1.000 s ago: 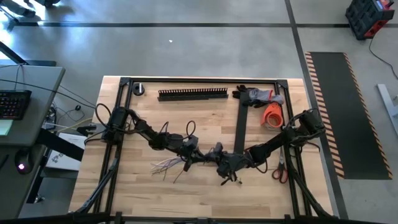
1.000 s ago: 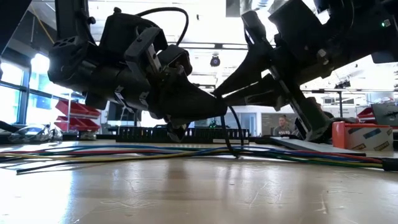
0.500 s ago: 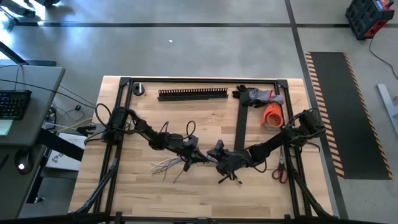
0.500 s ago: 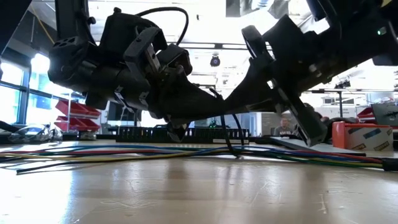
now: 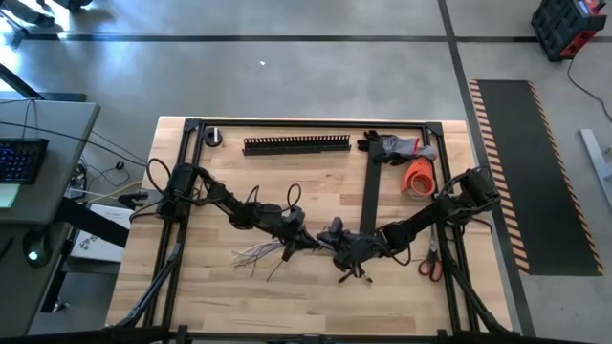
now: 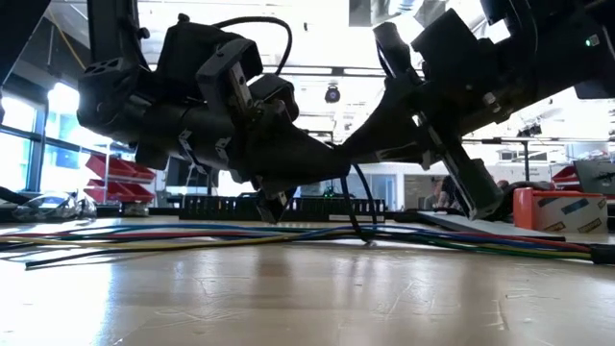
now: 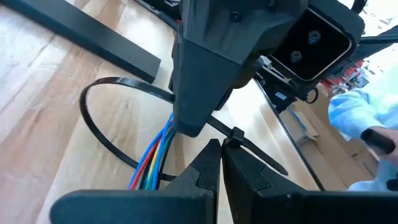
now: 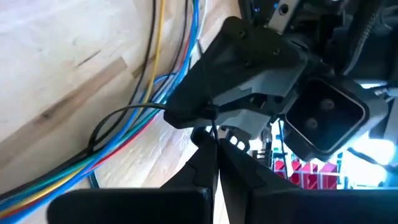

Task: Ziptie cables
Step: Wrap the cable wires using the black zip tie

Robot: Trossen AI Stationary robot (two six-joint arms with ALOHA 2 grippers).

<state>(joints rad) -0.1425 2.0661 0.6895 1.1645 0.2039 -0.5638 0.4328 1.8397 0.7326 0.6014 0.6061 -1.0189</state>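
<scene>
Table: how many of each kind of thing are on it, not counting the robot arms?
Cable bundle: 1
Zip tie: 1
Slotted duct: 1
Black strip: 1
Orange tape roll: 1
Scissors: 1
Glove heap: 1
Round black thing: 1
Total: 8

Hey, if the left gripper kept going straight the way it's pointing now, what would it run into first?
Most likely the right gripper, which sits directly ahead of the shut left gripper, just past the zip tie looped around the cables. Depth is hard to judge.
</scene>
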